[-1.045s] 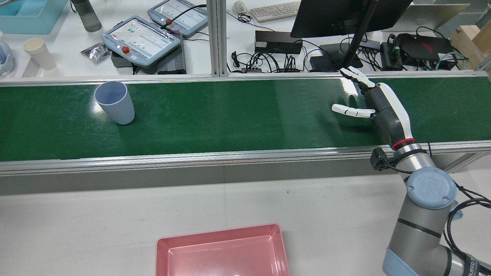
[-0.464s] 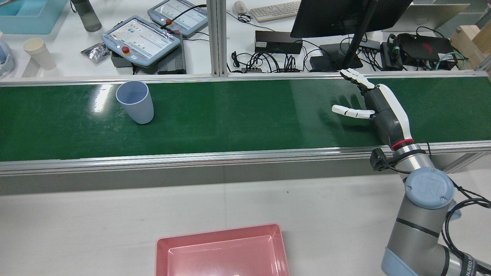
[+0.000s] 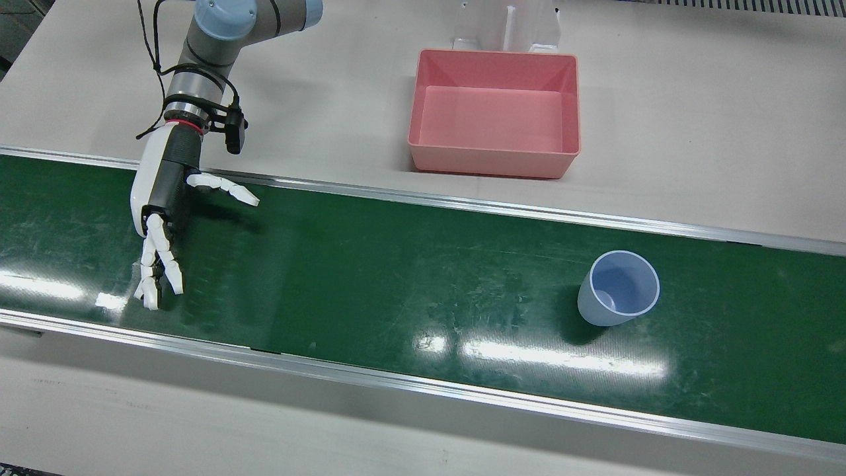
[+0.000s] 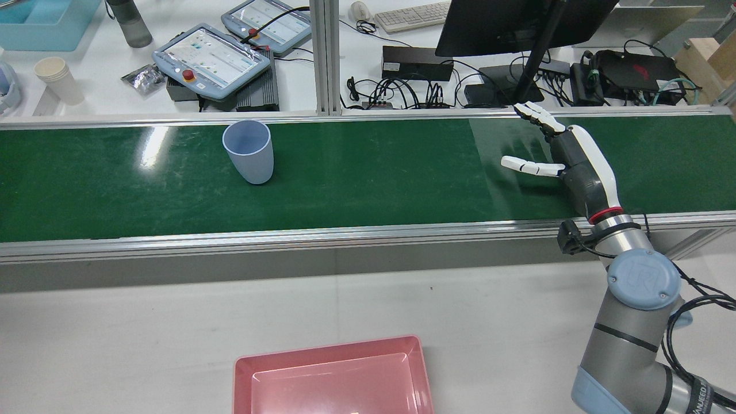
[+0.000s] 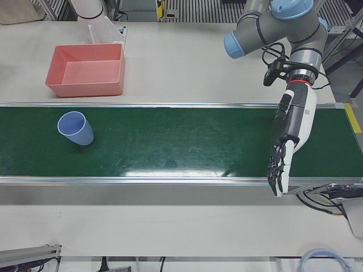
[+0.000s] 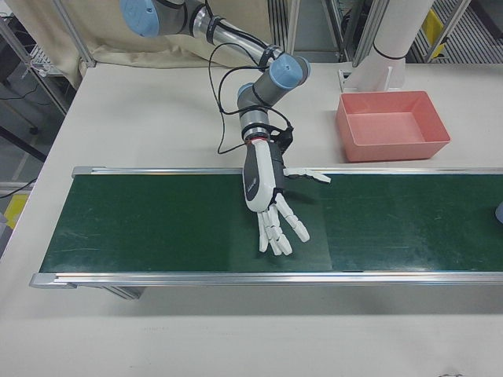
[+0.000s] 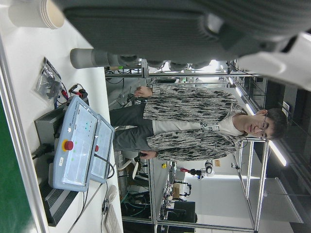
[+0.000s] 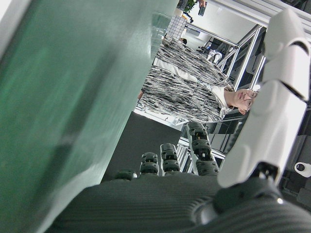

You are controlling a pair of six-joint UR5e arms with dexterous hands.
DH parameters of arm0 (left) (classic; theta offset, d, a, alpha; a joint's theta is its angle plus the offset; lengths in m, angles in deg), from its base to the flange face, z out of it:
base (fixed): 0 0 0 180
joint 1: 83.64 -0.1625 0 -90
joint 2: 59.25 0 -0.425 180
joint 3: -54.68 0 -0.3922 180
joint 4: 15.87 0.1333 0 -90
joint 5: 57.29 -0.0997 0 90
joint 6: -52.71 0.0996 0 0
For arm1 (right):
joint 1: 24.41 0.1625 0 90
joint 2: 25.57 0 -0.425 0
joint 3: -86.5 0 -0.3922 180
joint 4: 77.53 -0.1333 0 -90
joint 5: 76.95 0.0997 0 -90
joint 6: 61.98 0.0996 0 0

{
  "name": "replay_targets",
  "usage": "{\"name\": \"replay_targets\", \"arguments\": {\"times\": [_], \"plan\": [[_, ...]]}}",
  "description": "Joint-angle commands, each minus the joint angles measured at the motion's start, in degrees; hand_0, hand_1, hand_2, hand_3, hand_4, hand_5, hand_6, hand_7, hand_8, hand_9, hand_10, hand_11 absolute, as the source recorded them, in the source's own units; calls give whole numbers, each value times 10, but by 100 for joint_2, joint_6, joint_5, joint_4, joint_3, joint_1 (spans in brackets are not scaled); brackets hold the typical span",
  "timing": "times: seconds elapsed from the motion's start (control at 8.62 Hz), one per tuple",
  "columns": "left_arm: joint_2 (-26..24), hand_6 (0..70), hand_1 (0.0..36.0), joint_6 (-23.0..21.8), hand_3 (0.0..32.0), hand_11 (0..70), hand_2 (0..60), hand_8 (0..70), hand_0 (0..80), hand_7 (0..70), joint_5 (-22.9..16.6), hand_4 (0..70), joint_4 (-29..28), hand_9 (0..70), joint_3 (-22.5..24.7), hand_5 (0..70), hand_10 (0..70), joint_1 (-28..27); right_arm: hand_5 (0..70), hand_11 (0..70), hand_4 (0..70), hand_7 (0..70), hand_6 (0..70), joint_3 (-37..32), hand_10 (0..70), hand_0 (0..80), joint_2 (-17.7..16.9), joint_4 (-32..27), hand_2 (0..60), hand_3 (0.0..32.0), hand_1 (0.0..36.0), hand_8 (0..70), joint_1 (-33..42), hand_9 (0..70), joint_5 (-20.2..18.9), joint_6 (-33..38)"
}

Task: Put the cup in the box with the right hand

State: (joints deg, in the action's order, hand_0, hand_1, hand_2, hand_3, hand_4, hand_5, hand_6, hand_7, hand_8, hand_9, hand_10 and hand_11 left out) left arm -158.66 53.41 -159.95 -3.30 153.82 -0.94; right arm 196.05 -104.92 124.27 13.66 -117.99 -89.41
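A pale blue cup (image 4: 248, 150) stands upright and empty on the green belt (image 4: 374, 178), far to the left of my right hand (image 4: 560, 155) in the rear view. It also shows in the front view (image 3: 618, 287) and the left-front view (image 5: 75, 128). My right hand (image 3: 162, 218) is open over the belt, fingers spread and thumb out, holding nothing; it also shows in the right-front view (image 6: 271, 196). My left hand (image 5: 286, 141) is held clear of the belt, empty. The pink box (image 3: 492, 162) sits empty on the white table beside the belt.
Teach pendants (image 4: 210, 57), a stack of paper cups (image 4: 57, 77), cables and a monitor (image 4: 517, 23) lie beyond the belt's far rail. A white pedestal (image 3: 505, 26) stands behind the box. Aluminium rails (image 3: 462, 198) edge the belt.
The cup has travelled along the belt toward my right hand. The right hand has stayed open and almost still.
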Motion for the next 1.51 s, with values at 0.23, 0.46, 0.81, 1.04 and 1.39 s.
{"name": "replay_targets", "arguments": {"times": [0.23, 0.46, 0.81, 1.04, 1.39], "plan": [[0, 0, 0, 0, 0, 0, 0, 0, 0, 0, 0, 0, 0, 0, 0, 0, 0, 0, 44, 9, 0, 151, 45, 14, 0, 453, 33, 0, 156, 0, 145, 48, 25, 82, -9, 0], [0, 0, 0, 0, 0, 0, 0, 0, 0, 0, 0, 0, 0, 0, 0, 0, 0, 0, 45, 8, 0, 152, 45, 23, 0, 454, 33, 0, 154, 0, 146, 47, 25, 82, -17, 0], [0, 0, 0, 0, 0, 0, 0, 0, 0, 0, 0, 0, 0, 0, 0, 0, 0, 0, 43, 11, 0, 163, 48, 14, 0, 456, 68, 0, 160, 0, 146, 47, 16, 86, -9, -8], [0, 0, 0, 0, 0, 0, 0, 0, 0, 0, 0, 0, 0, 0, 0, 0, 0, 0, 43, 13, 0, 168, 50, 14, 0, 456, 94, 0, 166, 0, 147, 49, 25, 89, -9, -8], [0, 0, 0, 0, 0, 0, 0, 0, 0, 0, 0, 0, 0, 0, 0, 0, 0, 0, 43, 13, 0, 168, 49, 14, 0, 454, 121, 0, 162, 0, 146, 48, 16, 88, -17, -8]]}}
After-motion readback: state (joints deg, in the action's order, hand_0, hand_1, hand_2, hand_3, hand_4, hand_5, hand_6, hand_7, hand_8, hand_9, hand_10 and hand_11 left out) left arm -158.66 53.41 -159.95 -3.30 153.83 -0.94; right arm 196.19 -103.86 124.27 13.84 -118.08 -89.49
